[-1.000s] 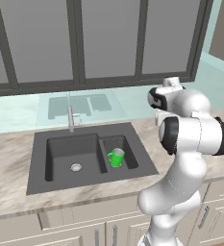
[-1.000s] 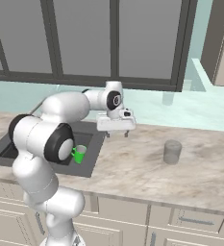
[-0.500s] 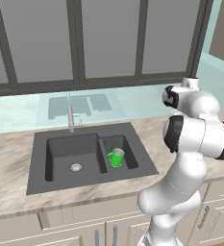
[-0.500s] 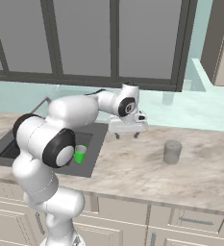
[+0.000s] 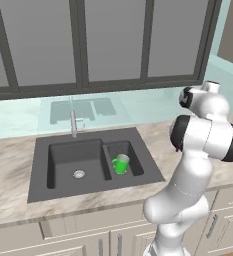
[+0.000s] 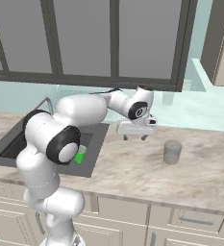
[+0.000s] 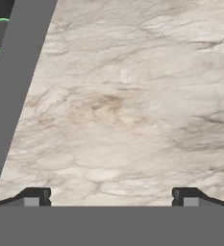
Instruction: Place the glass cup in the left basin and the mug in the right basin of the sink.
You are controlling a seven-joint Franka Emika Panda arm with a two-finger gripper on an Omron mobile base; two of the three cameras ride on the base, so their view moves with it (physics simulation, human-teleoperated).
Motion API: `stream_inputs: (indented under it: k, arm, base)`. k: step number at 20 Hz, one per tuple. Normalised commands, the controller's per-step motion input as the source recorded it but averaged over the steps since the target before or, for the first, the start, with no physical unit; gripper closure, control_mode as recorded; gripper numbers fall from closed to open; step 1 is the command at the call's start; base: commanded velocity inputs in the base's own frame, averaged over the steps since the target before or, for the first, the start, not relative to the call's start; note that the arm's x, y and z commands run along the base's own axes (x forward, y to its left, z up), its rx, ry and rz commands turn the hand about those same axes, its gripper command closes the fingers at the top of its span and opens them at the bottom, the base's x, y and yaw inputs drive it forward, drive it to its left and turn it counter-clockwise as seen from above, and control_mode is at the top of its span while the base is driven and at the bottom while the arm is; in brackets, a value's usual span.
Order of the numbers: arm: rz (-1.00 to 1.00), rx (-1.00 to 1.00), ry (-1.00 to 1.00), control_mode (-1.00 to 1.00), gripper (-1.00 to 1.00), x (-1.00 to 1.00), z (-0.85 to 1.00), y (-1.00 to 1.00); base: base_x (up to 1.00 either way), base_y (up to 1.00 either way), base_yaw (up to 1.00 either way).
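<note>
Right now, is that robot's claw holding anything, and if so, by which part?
Nothing is held. The gripper hangs open and empty above the bare marble counter, apart from the glass cup standing to its side.

arm [image 6: 84,108] outstretched, fingers [image 6: 126,138] spread, pointing down

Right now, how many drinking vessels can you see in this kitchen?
2. The green mug stands in the narrower right basin of the sink. The clear glass cup stands upright on the counter, right of the sink.
</note>
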Motion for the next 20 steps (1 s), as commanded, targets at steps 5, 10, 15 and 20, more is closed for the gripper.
stream_inputs:
  k: [5,10,15,20]
  arm:
    - [0.0,0.0,0.0,-1.0,-1.0,0.15,0.04,-0.26]
    - [0.0,0.0,0.0,-1.0,-1.0,0.01,0.0,-0.33]
    - [0.0,0.0,0.0,-1.0,-1.0,0.03,0.0,-0.31]
    - [0.0,0.0,0.0,-1.0,-1.0,0.05,-0.09,-0.28]
  base:
    - [0.0,0.0,0.0]
    - [0.0,0.0,0.0]
    - [0.0,0.0,0.0]
    - [0.0,0.0,0.0]
